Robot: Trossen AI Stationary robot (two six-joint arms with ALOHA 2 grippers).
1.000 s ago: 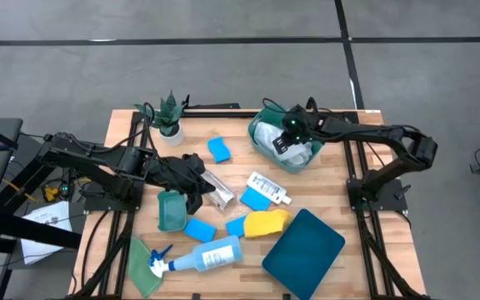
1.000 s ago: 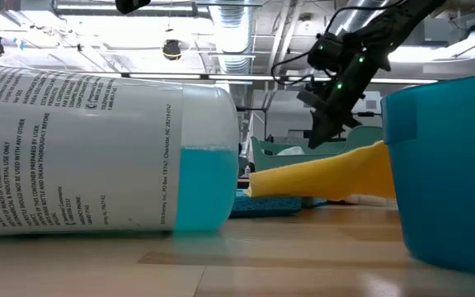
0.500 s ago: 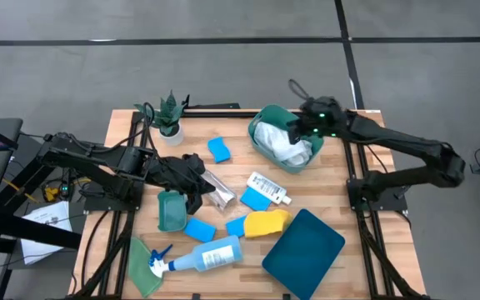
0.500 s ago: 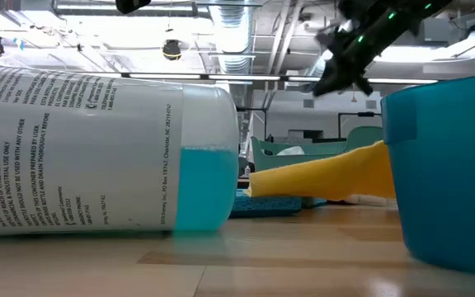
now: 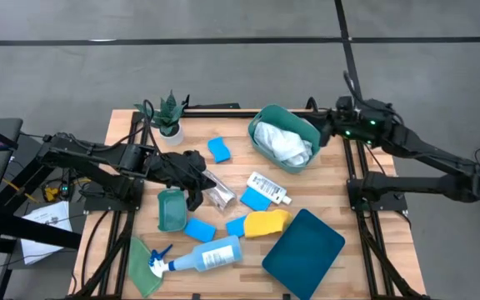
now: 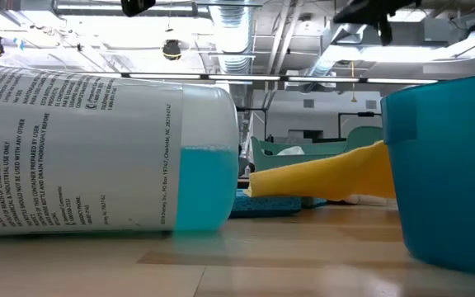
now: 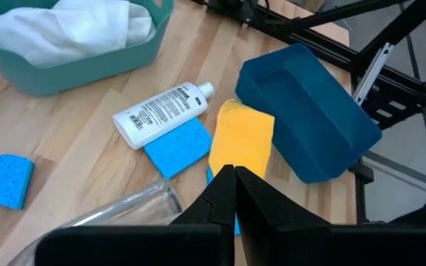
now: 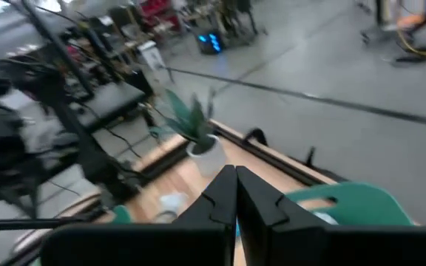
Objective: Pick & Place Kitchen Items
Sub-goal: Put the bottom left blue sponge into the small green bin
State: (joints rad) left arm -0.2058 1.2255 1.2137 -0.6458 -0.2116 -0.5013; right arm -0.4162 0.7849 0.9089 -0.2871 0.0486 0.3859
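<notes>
the left tool (image 5: 197,198) is hovering with its fingers pressed together, empty, over the left-middle of the tabletop (image 5: 323,179). the crinkled silver cup (image 5: 217,191) is lying on its side just beside the tool's tip, toward the tabletop's centre; whether they are touching cannot be told. the small green tray (image 5: 172,210) is sitting just on the near side of that tool.

the right tool (image 5: 322,123) is hanging with its fingers together, holding nothing, at the far right edge of the tabletop. the teal tub (image 5: 261,125) is standing just beside it, toward the centre, with one white cloth (image 5: 283,143) bunched inside.

four blue sponges are lying loose: one (image 5: 219,150) near the far edge beside the tub, one (image 5: 255,198) at the centre touching the small white bottle (image 5: 268,187), one (image 5: 199,229) near the green tray, and one (image 5: 236,227) tucked against the yellow cloth (image 5: 267,222). there is one yellow cloth, lying near the front edge, and one green cloth (image 5: 142,265) at the front left corner. one pale-blue spray bottle (image 5: 198,257) is lying on its side along the front edge, between the green cloth and the dark blue bin (image 5: 303,244), which is sitting toward the front right corner. one potted plant (image 5: 169,117) is standing near the far left corner.
</notes>
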